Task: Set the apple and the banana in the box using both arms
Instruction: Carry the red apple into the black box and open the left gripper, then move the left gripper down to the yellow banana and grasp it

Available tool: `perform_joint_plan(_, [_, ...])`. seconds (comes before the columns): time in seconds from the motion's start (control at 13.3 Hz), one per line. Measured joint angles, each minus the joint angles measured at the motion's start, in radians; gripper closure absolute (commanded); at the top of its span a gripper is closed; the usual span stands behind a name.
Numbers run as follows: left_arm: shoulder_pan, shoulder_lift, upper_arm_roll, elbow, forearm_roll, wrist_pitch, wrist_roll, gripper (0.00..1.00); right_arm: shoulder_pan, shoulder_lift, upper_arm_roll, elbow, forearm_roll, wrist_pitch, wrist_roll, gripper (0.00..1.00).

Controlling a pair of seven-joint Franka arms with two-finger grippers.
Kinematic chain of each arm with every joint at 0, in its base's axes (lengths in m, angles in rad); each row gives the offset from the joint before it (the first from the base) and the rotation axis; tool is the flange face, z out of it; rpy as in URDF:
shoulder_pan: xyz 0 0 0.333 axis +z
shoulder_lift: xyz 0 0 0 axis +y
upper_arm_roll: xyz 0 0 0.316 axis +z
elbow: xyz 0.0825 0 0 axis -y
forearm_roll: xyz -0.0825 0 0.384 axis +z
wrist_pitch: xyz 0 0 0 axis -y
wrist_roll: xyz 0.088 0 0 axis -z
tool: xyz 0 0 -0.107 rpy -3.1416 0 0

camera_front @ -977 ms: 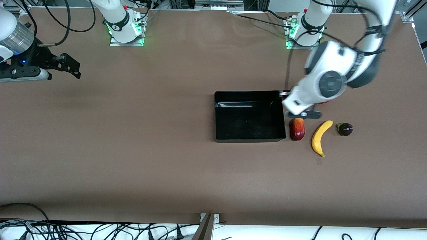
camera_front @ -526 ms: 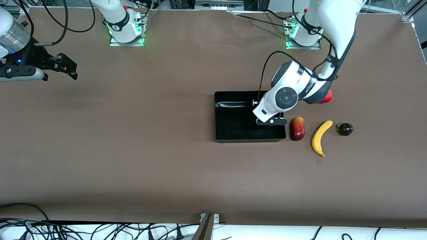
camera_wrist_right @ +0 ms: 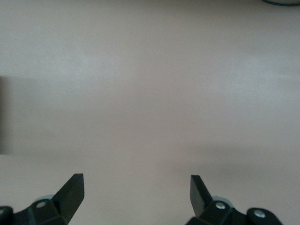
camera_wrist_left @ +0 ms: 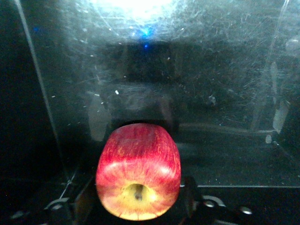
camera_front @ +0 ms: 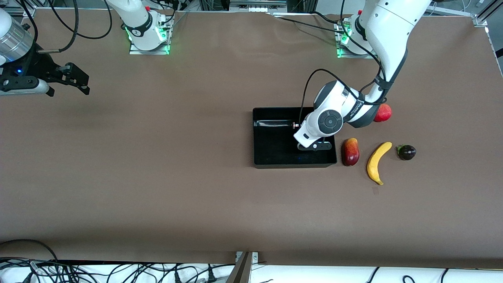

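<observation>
My left gripper point(camera_front: 314, 147) is low inside the black box point(camera_front: 271, 153), at the end nearest the left arm. In the left wrist view the gripper point(camera_wrist_left: 138, 199) is opening around the red apple point(camera_wrist_left: 138, 178), whose yellowish stem dimple faces the camera, with the scratched box floor point(camera_wrist_left: 211, 84) close beneath. The apple is hidden by the wrist in the front view. The yellow banana point(camera_front: 378, 162) lies on the table beside the box, toward the left arm's end. My right gripper point(camera_front: 83, 80) is open and empty over bare table at the right arm's end; its jaws point(camera_wrist_right: 136, 180) stand wide apart.
A red-yellow mango-like fruit point(camera_front: 350, 151) lies between the box and the banana. A dark purple fruit point(camera_front: 406, 152) lies beside the banana. A plain red round fruit point(camera_front: 383, 113) sits partly under the left arm's elbow.
My left arm has swung from beside the box to over its end and come down inside it with the apple. My right gripper has drifted slightly.
</observation>
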Motion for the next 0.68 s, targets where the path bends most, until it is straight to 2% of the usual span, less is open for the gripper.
perform_joint_plan(0.23, [0.012,-0.038,0.028,0.117,0.018,-0.219,0.0,0.0,0.0,0.002,0.003,0.004,0.0,0.013,0.0,0.0])
perform_joint_plan(0.38, [0.055,-0.057,0.043,0.207,0.084,-0.34,0.065,0.0,0.0,0.002,0.003,0.005,0.0,0.014,0.0,0.0])
perform_joint_plan(0.68, [0.198,-0.058,0.065,0.246,0.166,-0.371,0.344,0.0,0.0,0.004,0.004,0.005,0.0,0.014,0.0,0.0])
